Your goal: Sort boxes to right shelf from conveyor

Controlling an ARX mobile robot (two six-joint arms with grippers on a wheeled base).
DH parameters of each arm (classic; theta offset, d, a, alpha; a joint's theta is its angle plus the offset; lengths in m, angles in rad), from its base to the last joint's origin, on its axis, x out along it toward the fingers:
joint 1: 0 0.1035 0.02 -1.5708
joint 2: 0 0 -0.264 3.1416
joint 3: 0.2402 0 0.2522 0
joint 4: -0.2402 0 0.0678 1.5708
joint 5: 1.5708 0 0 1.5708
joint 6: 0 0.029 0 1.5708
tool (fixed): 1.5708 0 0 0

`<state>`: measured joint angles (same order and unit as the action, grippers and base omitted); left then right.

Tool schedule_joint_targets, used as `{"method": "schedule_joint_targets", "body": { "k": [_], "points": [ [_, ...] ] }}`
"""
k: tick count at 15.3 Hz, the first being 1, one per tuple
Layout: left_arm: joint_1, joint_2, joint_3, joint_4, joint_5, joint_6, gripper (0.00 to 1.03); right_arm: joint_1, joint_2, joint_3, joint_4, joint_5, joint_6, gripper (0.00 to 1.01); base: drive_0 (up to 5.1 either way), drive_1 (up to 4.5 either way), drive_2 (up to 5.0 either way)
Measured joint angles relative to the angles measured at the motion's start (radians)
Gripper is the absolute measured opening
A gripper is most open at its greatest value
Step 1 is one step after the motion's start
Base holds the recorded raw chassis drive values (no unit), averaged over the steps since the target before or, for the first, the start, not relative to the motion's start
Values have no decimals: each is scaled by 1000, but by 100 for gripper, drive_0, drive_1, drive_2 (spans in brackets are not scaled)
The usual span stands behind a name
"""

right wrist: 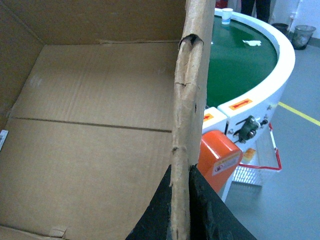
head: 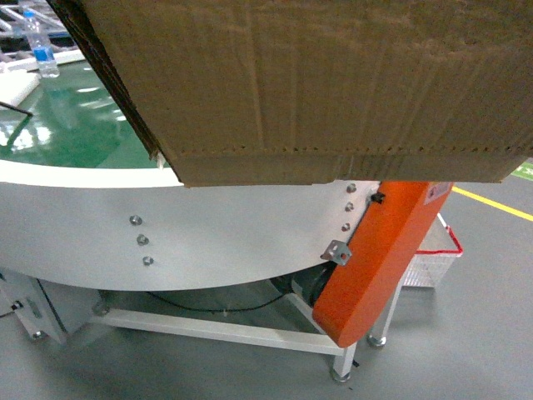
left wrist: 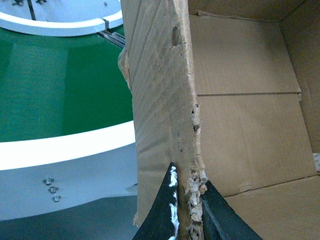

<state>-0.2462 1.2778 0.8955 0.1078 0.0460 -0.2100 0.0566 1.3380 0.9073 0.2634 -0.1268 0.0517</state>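
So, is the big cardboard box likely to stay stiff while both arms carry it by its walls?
Probably not fully. The cardboard box is open and empty inside, so likely light. The left gripper pinches a ragged, torn edge, which may crumple or tear further. The right gripper holds a creased wall, so the thin sides might flex.

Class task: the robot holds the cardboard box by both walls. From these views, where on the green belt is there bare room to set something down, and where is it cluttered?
The conveyor belt lies bare beside the box, up to the white rim. The left gripper and right gripper pinch the box walls. Cluttered spots: a water bottle at the far edge, and a paper cup with a white scrap.
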Motion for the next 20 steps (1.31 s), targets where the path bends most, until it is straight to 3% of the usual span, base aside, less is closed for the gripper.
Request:
{"method": "schedule_joint_targets", "body": {
  "k": [20],
  "points": [
    [0,0,0,-3,0,0,3,0,2,0,0,0,0,4,-166,-166,-166]
  ]
}}
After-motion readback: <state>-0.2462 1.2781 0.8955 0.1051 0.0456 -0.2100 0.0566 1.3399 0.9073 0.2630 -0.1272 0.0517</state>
